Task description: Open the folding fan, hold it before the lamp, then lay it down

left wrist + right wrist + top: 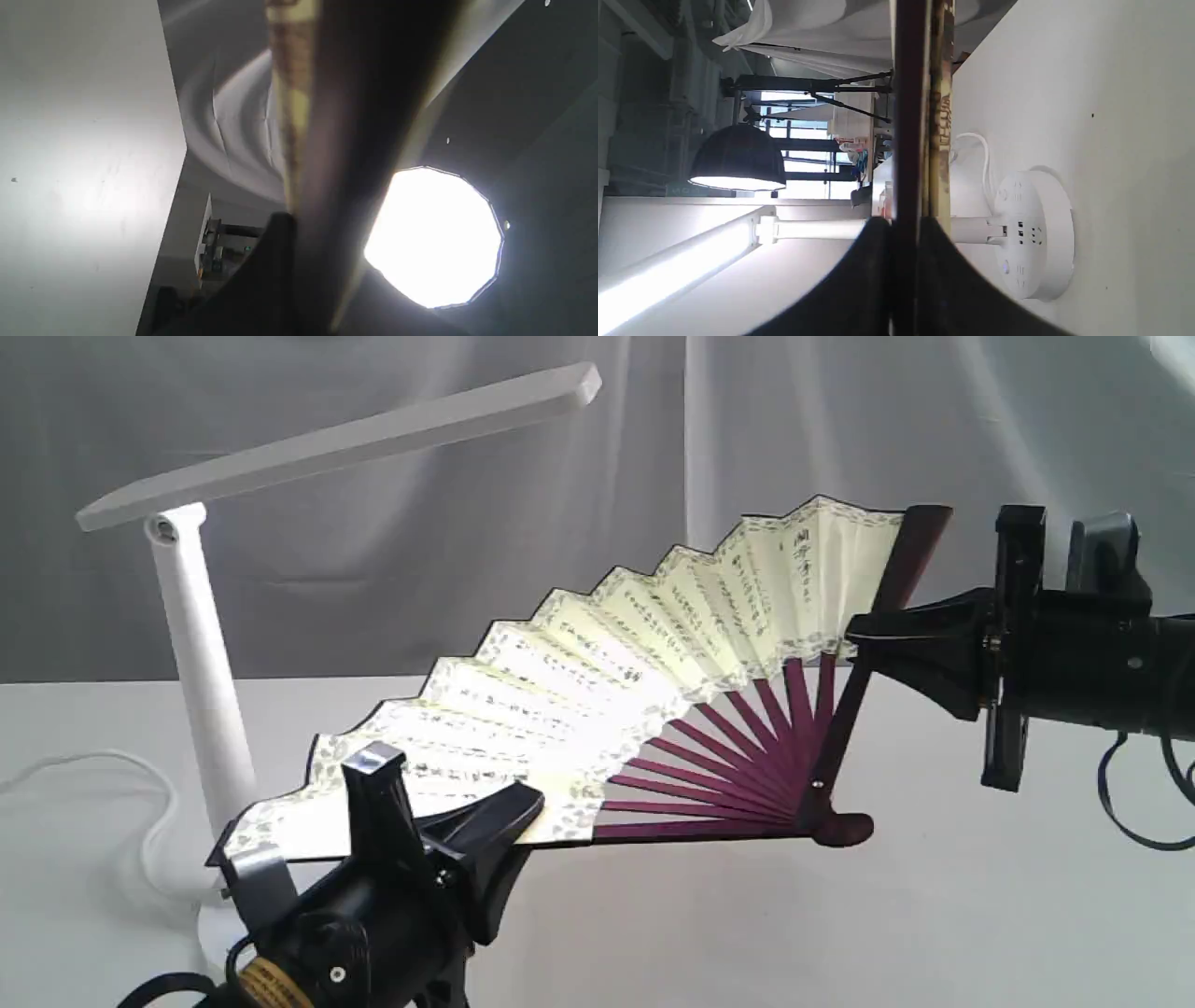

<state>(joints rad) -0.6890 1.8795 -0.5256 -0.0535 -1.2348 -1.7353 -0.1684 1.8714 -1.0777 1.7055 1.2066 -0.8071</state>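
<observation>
Left gripper (516, 808) and right gripper (854, 633) pinched opposite maroon guards (913, 549), holding the pleated cream paper fan (597, 695) spread before the white bar-headed lamp (201, 672).

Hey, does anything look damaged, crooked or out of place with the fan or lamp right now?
Nothing stands out. The folding fan is spread evenly, untorn, between the left gripper and right gripper; the lamp stands on its base.

Filming lab, draped grey backdrop (840, 429), softbox light (434, 238)

lamp (201, 681) beside fan (597, 709) tip, open tabletop (934, 915) beneath
</observation>
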